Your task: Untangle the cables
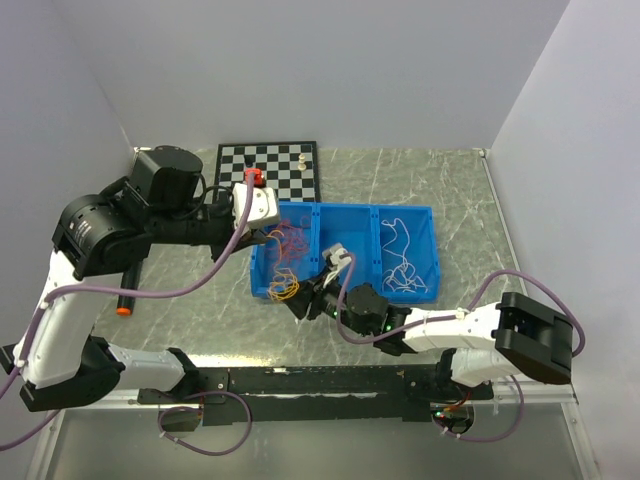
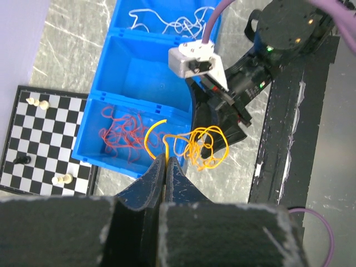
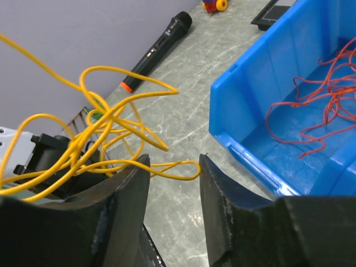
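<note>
A tangle of yellow and orange cables [image 2: 203, 147] hangs just off the near left corner of the blue bin [image 2: 111, 164]. My left gripper [image 2: 166, 158] is shut on one yellow strand of it, above the bin's edge. My right gripper [image 3: 173, 161] stands open low at the tangle [image 3: 94, 133]. A yellow loop [image 3: 186, 167] lies across the gap between its fingers, unclamped. Red cables [image 2: 125, 133] lie in the bin's left compartment and white cables [image 2: 172, 22] in its right one. From above, the tangle [image 1: 283, 285] sits between left gripper [image 1: 268, 240] and right gripper [image 1: 303, 300].
A chessboard [image 1: 268, 170] with a few pieces lies behind the bin [image 1: 355, 215], a small red toy [image 1: 251, 177] at its left edge. A black microphone [image 3: 158, 50] with an orange ring lies on the table to the left, also in the top view [image 1: 125, 300].
</note>
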Available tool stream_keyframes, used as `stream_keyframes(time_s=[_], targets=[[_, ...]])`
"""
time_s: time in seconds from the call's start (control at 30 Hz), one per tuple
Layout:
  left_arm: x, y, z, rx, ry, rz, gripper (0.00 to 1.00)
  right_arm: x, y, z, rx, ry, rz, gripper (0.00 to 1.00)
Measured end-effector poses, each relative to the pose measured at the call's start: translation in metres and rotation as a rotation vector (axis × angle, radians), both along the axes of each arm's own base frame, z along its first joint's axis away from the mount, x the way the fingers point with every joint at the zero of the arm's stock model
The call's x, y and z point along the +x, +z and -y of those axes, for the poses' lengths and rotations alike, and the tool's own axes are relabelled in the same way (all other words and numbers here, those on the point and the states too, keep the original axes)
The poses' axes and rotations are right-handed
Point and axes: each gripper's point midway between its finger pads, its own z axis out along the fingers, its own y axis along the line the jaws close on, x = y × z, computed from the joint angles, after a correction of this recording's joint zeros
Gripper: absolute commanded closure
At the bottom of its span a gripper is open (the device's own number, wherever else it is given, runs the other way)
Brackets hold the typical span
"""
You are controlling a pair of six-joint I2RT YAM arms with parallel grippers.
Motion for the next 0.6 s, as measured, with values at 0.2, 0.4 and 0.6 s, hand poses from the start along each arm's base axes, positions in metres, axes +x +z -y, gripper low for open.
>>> stream_keyframes(time_s=[0.2,0.4,0.6], targets=[[-0.004,0.013,0.0,-0.033,-0.012,0.022,0.99,0.003,0.006,-0.005,0.009,0.004,0.01,0.84],[-0.006,0.016,0.001,-0.042,-0.019,0.027,0.98,0.005,0.006,-0.004,0.01,-0.002,0.009,1.0],[-0.005,0.017,0.0,-0.042,-0.017,0.031,0.99,0.008,0.006,-0.002,0.014,-0.021,-0.002,1.0]])
